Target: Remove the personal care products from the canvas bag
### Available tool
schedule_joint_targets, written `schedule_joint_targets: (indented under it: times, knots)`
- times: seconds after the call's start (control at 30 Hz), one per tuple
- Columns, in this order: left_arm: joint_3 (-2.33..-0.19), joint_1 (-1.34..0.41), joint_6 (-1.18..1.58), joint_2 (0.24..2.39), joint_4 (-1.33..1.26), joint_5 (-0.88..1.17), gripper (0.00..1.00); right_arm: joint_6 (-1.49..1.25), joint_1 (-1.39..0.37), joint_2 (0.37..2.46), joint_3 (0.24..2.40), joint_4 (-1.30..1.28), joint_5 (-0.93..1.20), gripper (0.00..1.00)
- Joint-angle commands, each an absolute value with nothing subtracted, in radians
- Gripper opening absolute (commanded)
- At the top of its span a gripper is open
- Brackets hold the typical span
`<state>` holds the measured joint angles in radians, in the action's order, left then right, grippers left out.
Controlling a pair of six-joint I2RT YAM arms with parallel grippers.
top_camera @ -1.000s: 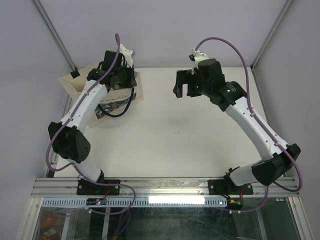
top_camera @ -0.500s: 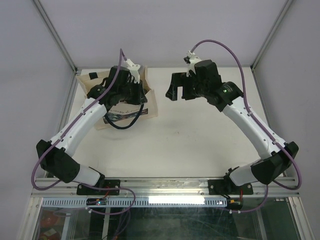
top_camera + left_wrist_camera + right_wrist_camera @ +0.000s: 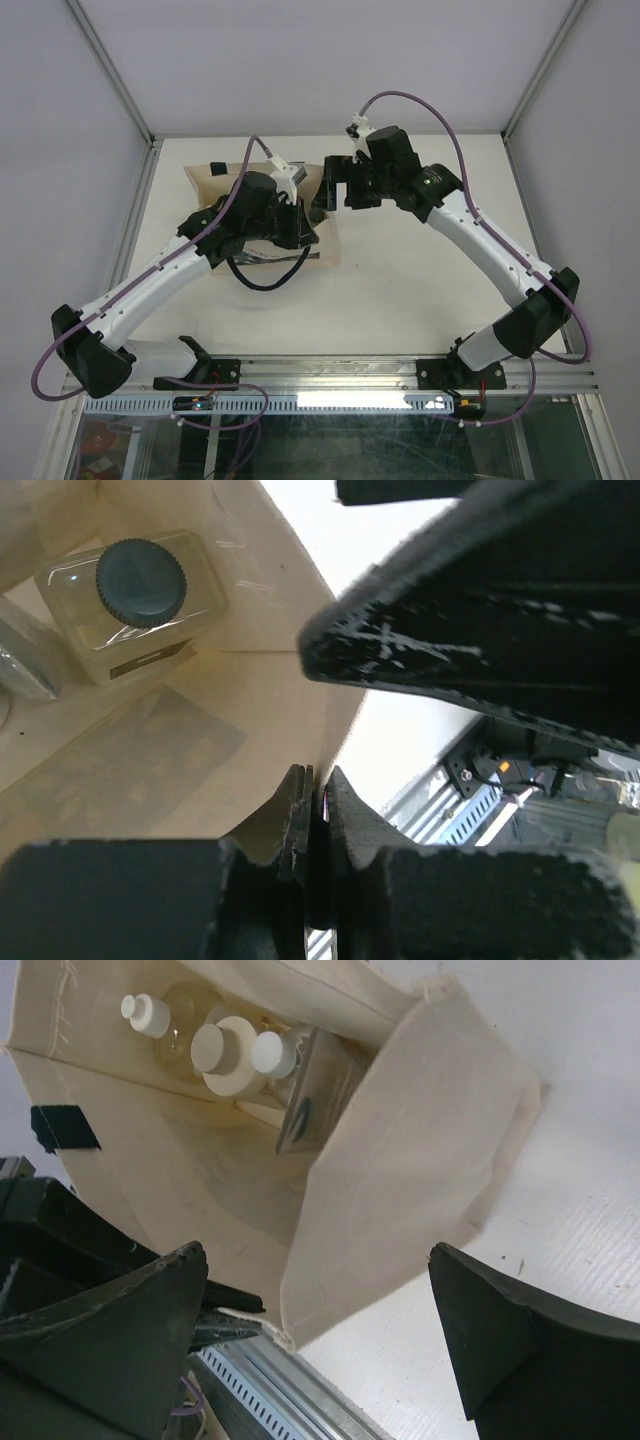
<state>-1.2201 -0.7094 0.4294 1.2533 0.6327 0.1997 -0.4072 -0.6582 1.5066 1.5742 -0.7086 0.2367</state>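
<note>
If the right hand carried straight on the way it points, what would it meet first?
Probably the bag: its near wall lies right ahead, between the fingers of the open right hand, with the bottles deeper inside. Depth is hard to judge.

One canvas bag (image 3: 400, 1160); four bottles (image 3: 225, 1048) (all inside bag).

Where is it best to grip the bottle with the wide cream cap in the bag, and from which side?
Probably by its cap, entering through the open mouth of the canvas bag: the cream bottle points cap-first at that mouth, its body hardly showing. The right gripper is open.
</note>
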Motion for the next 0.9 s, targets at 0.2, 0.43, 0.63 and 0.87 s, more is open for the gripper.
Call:
schedule_joint_targets:
  times: [0.2,0.43,0.63,0.87]
  knots:
    - [-1.236,-0.755,0.51,1.117,0.492,0.188,0.29,-0.48,-0.675,1.486,1.563,-0.728,0.264,0.96]
    - [-1.283,-0.756,0.537,1.069,0.622,0.008,0.37,-0.422,-0.708,1.459,1.491,-0.794,0.283,0.93]
    - [-1.2,-0.756,0.602,1.015,0.713,-0.019,0.37,-0.399,-0.72,1.419,1.386,-0.78,0.277,0.85]
    - [-1.091,-0.756,0.693,0.922,0.746,-0.035,0.33,-0.328,-0.794,1.376,1.252,-0.716,0.151,0.8]
